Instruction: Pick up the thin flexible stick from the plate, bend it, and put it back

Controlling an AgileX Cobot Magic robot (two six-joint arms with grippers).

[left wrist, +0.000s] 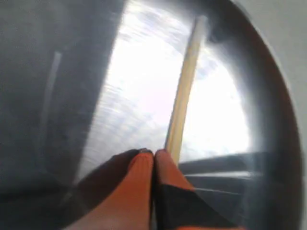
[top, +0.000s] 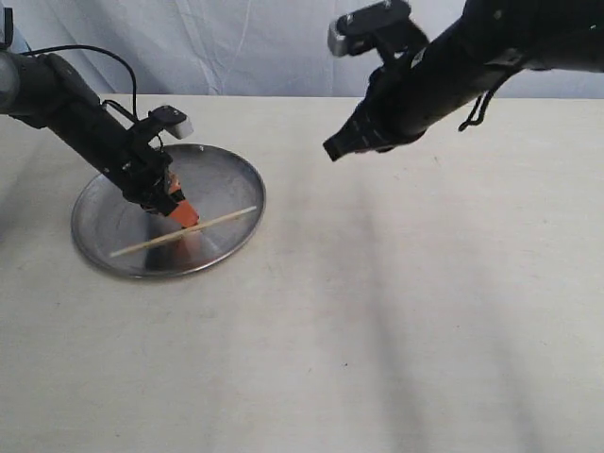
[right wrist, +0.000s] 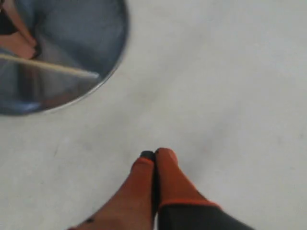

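Observation:
The round silver plate (top: 113, 193) lies at the left of the table. Across it lies the thin pale stick (top: 222, 220), straight and slanting. My left gripper (top: 187, 215) reaches down into the plate, its orange fingers pressed together and its tips right at the stick's middle. In the left wrist view the stick (left wrist: 184, 86) runs past the side of one fingertip of the left gripper (left wrist: 153, 152), not between the fingers. My right gripper (top: 335, 149) hangs high over the table's middle, shut and holding nothing. The right wrist view shows the right gripper (right wrist: 154, 153) over bare table.
The pale table top (top: 406, 311) stretches to the right of and in front of the plate. A white cloth backdrop (top: 245, 47) hangs behind. In the right wrist view the plate's rim (right wrist: 120, 52) and the stick (right wrist: 53, 67) sit far from the right gripper.

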